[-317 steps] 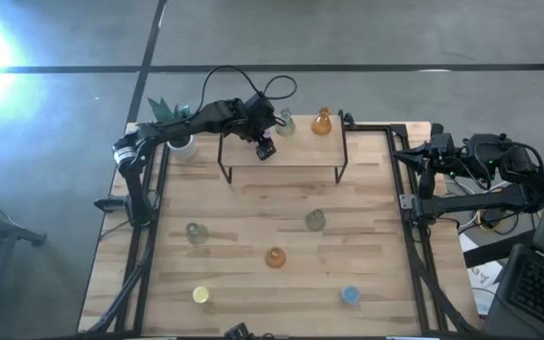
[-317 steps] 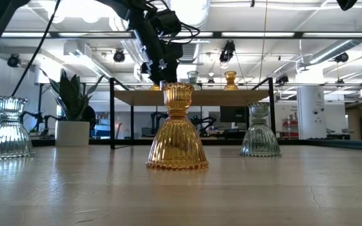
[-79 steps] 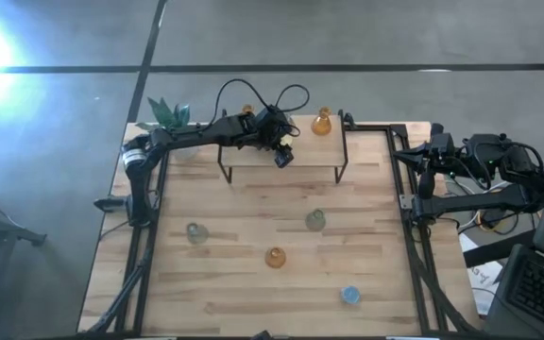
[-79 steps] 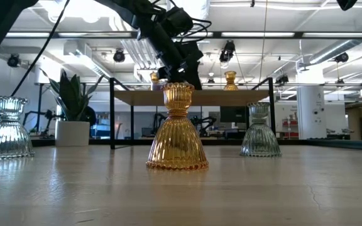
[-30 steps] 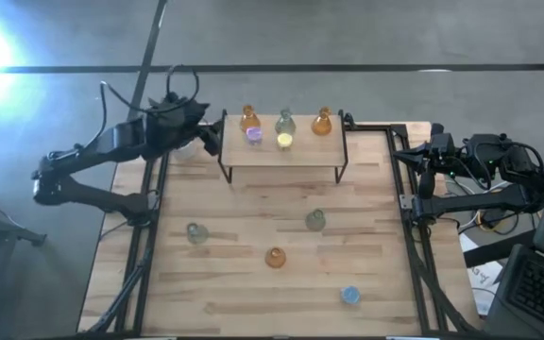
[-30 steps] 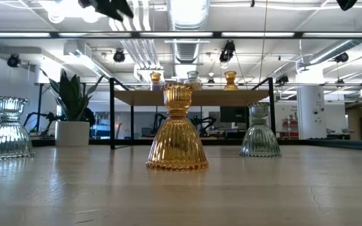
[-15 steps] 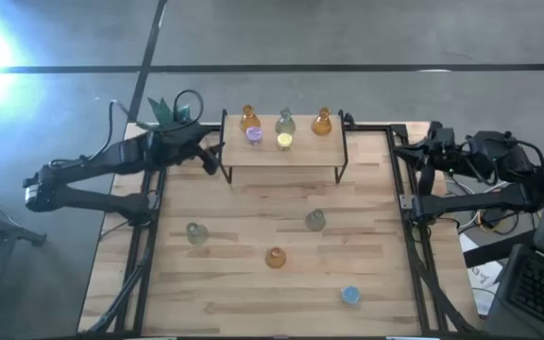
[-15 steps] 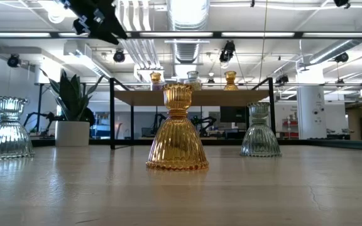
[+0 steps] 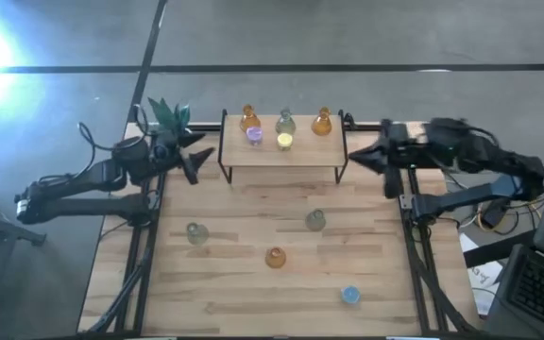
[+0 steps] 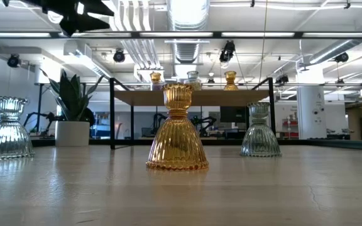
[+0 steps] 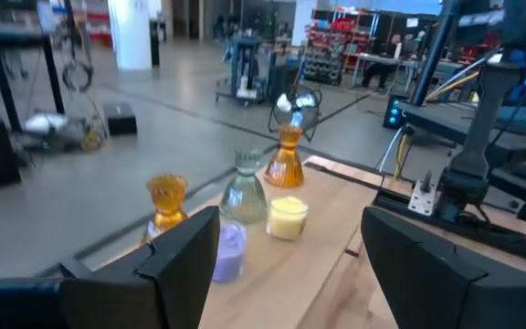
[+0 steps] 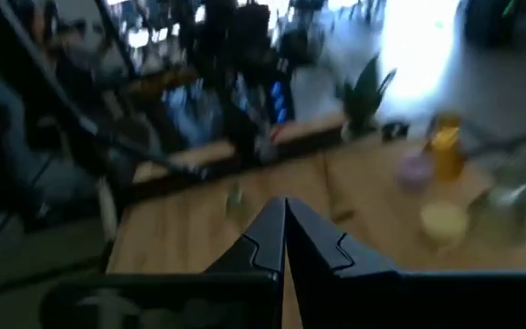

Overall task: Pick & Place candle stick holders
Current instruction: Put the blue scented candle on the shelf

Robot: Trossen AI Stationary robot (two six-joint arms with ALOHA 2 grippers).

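Five glass candle stick holders stand on a raised wooden shelf (image 9: 281, 156) at the table's far side: amber (image 9: 247, 117), grey-green (image 9: 284, 121), amber (image 9: 322, 121), purple (image 9: 254, 136), yellow (image 9: 284, 141). They also show in the left wrist view, the yellow one (image 11: 288, 217) at the right of the group. On the table stand grey-green (image 9: 195, 232), grey-green (image 9: 315, 219), amber (image 9: 275, 256) and blue (image 9: 349, 295) holders. My left gripper (image 9: 195, 162) is open and empty just left of the shelf, its gap (image 11: 290, 274) facing the holders. My right gripper (image 9: 357, 159) is shut and empty just right of the shelf, its tips (image 12: 284, 239) together.
A green plant (image 9: 166, 113) stands at the far left corner, behind my left gripper. The shelf rests on thin black metal legs (image 9: 223, 162). In the low view the amber holder (image 10: 177, 132) stands nearest, with grey-green ones to its right (image 10: 260, 132) and left (image 10: 6, 129).
My left gripper has drawn back from the shelf's far left corner toward the table's left edge, staying open. My right gripper has swung from the table's right edge toward the left, up to the shelf's right end. The yellow holder has moved from the table onto the shelf.
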